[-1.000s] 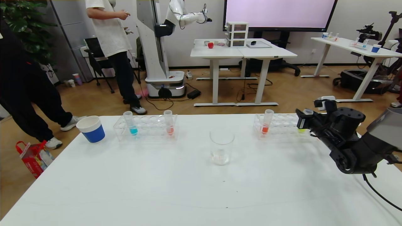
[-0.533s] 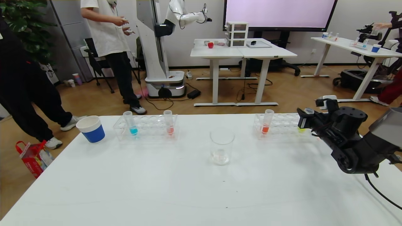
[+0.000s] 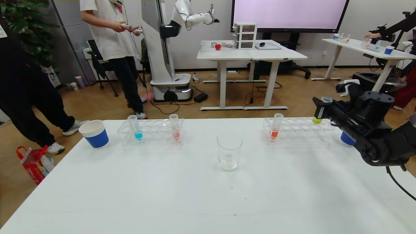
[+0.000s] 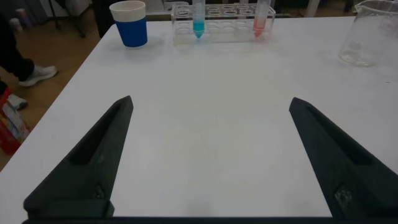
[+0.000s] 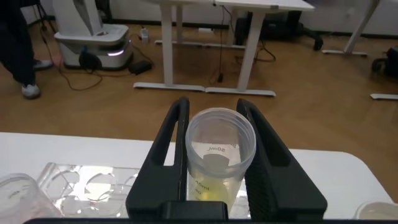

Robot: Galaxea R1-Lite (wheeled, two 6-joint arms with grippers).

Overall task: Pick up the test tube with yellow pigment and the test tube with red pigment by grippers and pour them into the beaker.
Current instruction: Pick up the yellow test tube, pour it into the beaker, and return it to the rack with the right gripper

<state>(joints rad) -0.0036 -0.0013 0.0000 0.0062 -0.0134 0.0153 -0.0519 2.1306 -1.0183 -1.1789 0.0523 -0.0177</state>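
Note:
My right gripper (image 3: 322,109) is shut on the test tube with yellow pigment (image 3: 317,120) and holds it upright just above the right end of the right rack (image 3: 294,131). In the right wrist view the tube (image 5: 221,155) sits between the closed fingers of that gripper (image 5: 212,106). The test tube with red pigment (image 3: 175,128) stands in the left rack (image 3: 151,133); it also shows in the left wrist view (image 4: 261,18). The beaker (image 3: 229,152) stands mid-table between the racks. My left gripper (image 4: 211,101) is open and empty over the near left table, out of the head view.
A turquoise tube (image 3: 135,128) stands in the left rack, and an orange-red tube (image 3: 276,126) in the right rack. A blue paper cup (image 3: 94,133) stands far left, and another (image 3: 347,139) behind my right arm. People stand beyond the table.
My right gripper has risen, lifting the yellow tube out of the right rack. The beaker, racks and other tubes have not moved.

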